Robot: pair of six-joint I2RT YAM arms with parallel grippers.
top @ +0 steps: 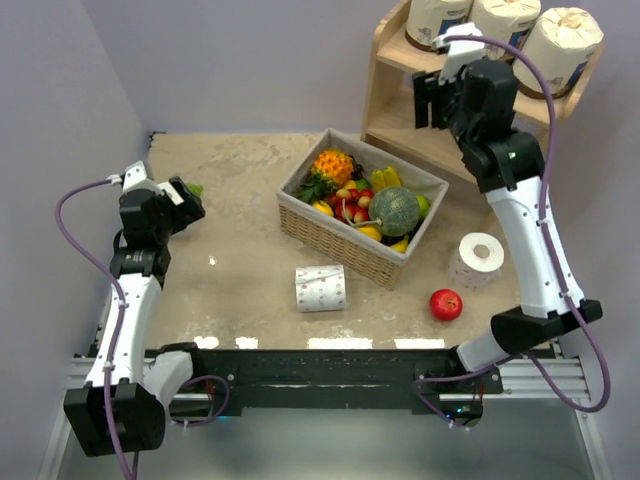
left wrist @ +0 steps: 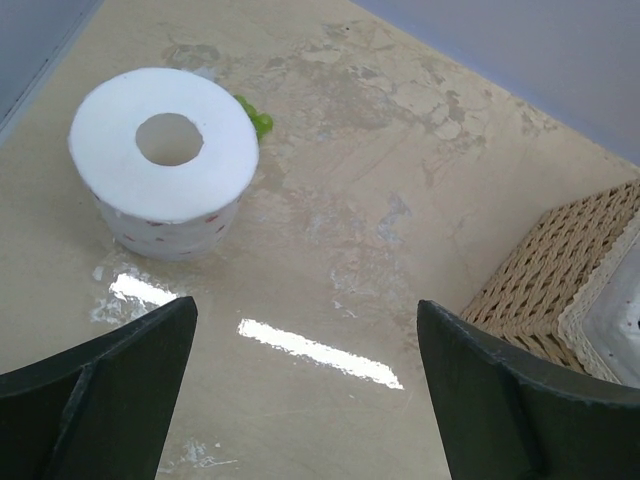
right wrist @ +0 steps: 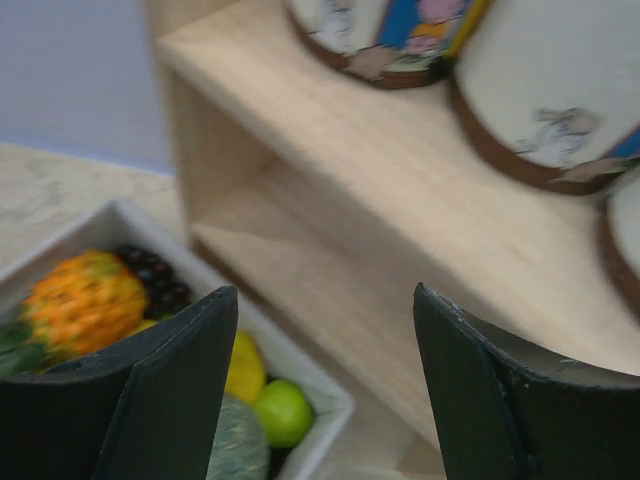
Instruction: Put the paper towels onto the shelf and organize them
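Observation:
Three cream-wrapped paper towels (top: 505, 15) stand in a row on the top tier of the wooden shelf (top: 386, 80) at the back right. My right gripper (top: 430, 100) hovers open and empty in front of the shelf; its wrist view shows the wrapped paper towels (right wrist: 560, 90) above the shelf board (right wrist: 400, 170). Of two bare white rolls, one (top: 320, 288) lies on its side mid-table and one (top: 477, 258) stands near the right arm. Another white roll (left wrist: 165, 160) stands upright ahead and left of my open left gripper (left wrist: 305, 302), which is at the table's left (top: 190, 205).
A wicker basket (top: 330, 235) full of fruit sits in the middle, its corner (left wrist: 560, 270) to the right of my left gripper. A red apple (top: 446, 304) lies near the right arm. A small green item (left wrist: 255, 118) lies behind the left roll. Walls close the left and back.

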